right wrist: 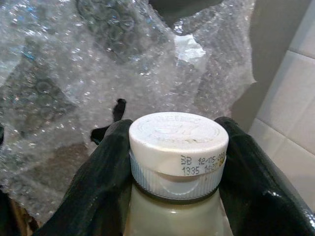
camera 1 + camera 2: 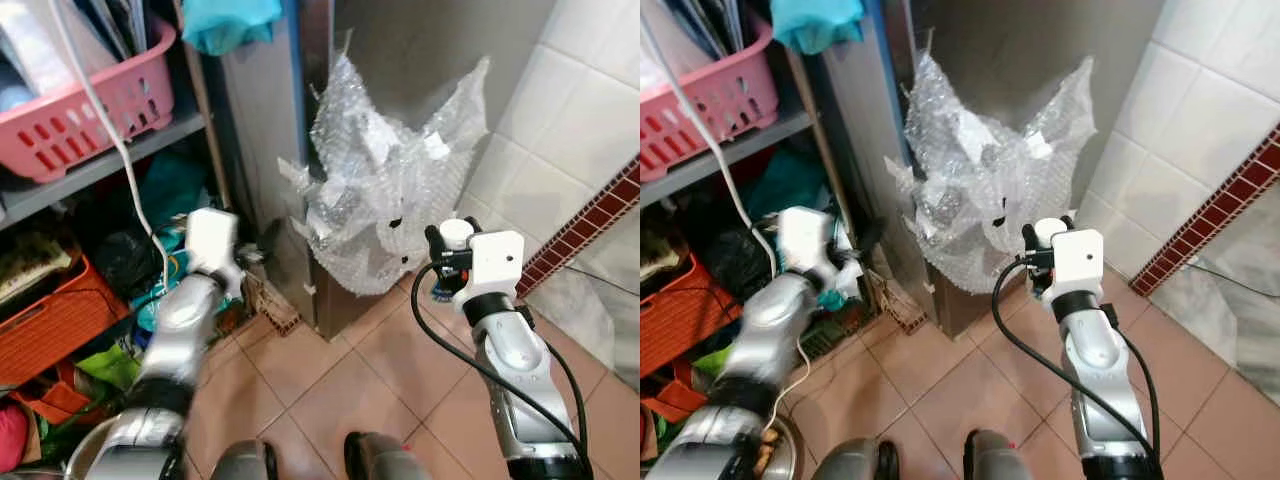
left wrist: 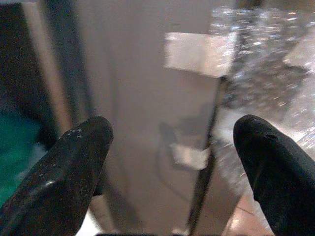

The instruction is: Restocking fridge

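Note:
My right gripper (image 1: 172, 182) is shut on a bottle of pale liquid with a white cap (image 1: 178, 142), held upright in front of the grey fridge (image 2: 280, 130). The cap (image 2: 455, 233) shows above the right wrist in the left eye view. Torn bubble wrap (image 2: 390, 190) hangs taped over the fridge's lower front corner. My left gripper (image 3: 172, 162) is open, its black fingers (image 3: 74, 162) spread and pointing at the fridge's grey side panel near the door's edge. The left arm (image 2: 185, 310) is raised beside the shelf.
A shelf unit (image 2: 90, 170) stands at the left with a pink basket (image 2: 90, 100), an orange crate (image 2: 50, 320) and clutter below. A white cable (image 2: 110, 130) hangs down it. White wall tiles with a red band (image 2: 590, 220) close the right. Terracotta floor tiles (image 2: 330, 390) lie underfoot.

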Available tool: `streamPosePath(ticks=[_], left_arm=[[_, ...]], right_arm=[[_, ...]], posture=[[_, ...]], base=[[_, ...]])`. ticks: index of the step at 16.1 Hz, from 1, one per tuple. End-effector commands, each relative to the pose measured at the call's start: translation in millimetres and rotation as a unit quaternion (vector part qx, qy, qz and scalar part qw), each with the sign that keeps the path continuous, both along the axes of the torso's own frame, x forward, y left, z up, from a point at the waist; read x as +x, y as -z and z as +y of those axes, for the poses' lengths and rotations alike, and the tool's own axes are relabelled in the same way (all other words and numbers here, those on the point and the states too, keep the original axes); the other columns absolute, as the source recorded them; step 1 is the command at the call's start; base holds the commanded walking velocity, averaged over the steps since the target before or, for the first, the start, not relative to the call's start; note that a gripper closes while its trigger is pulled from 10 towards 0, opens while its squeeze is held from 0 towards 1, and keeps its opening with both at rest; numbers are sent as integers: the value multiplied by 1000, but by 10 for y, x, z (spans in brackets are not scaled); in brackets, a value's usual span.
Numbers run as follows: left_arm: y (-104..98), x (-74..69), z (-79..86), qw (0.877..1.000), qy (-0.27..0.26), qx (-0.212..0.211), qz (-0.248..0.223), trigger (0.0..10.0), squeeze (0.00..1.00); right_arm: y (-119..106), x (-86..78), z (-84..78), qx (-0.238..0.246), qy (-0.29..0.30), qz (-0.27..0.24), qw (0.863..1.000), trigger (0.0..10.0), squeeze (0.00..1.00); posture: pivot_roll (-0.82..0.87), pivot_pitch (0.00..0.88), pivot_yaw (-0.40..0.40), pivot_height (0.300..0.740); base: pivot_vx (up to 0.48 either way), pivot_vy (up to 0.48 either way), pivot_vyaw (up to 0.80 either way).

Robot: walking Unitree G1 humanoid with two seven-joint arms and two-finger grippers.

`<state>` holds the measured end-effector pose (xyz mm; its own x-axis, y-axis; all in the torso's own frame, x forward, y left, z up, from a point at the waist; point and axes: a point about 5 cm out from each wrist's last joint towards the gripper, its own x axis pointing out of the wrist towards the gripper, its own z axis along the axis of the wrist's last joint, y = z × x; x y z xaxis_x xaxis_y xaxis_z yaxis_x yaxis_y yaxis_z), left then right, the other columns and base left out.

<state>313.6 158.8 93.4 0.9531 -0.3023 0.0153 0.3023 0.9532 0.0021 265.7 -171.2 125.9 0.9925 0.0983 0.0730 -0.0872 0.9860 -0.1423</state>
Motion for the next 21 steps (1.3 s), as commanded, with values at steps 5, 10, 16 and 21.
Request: streamPosePath(ticks=[5,10,16,21], left_arm=[[-66,-302,231,998,-58,-33,7,10000,0],[-182,-372,73,998,-19,-59,3,10000,0],[-129,-519,4,998,-31,-43,21,10000,0],[-85,-653,27,998,-45,-41,33,10000,0]], right_arm=[[-40,31,30,11,-4,-8,1000,10000,0],[-65,74,21,5,-8,-15,1000,10000,0],[-24,25,6,3,-7,-10,1000,10000,0],[-35,86,34,4,-12,-13,1000,10000,0]], posture=[[0,85,13,740],[-8,84,17,740],[-5,87,16,740],[11,86,10,740]], base=[[0,0,-480],[180,0,-800],[50,0,-309],[0,0,0]])
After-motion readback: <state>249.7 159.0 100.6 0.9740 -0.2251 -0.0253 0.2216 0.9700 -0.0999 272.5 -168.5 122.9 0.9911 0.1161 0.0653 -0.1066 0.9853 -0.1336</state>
